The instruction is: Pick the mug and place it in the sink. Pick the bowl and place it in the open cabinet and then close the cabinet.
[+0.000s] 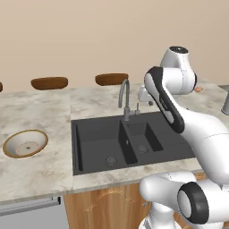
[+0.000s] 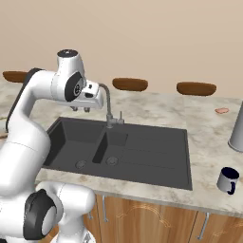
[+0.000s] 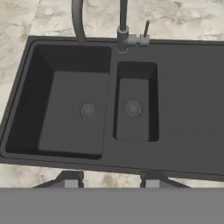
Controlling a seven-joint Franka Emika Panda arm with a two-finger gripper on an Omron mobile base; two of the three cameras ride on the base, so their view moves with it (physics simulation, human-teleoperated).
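The black double-basin sink [image 1: 94, 147] [image 2: 142, 156] [image 3: 65, 109] lies empty below my hand. My gripper [image 2: 80, 109] [image 3: 110, 181] hangs over the sink's left part, just left of the grey tap [image 2: 108, 107]. It is open, with nothing between its fingers. The small pale mug [image 2: 228, 180] stands upright on the counter right of the sink, near the front edge and far from the gripper. On the counter left of the sink rests the tan bowl [image 1: 25, 143], whitish inside. The cabinet is in view.
A tall grey metal vessel [image 2: 237, 130] stands at the counter's right end, behind the mug. A small pink object [image 2: 221, 111] lies near the back edge. Brown stool seats [image 1: 49, 82] [image 2: 196, 88] line the far side. The tap [image 1: 125, 98] [image 3: 122, 26] rises behind the basins.
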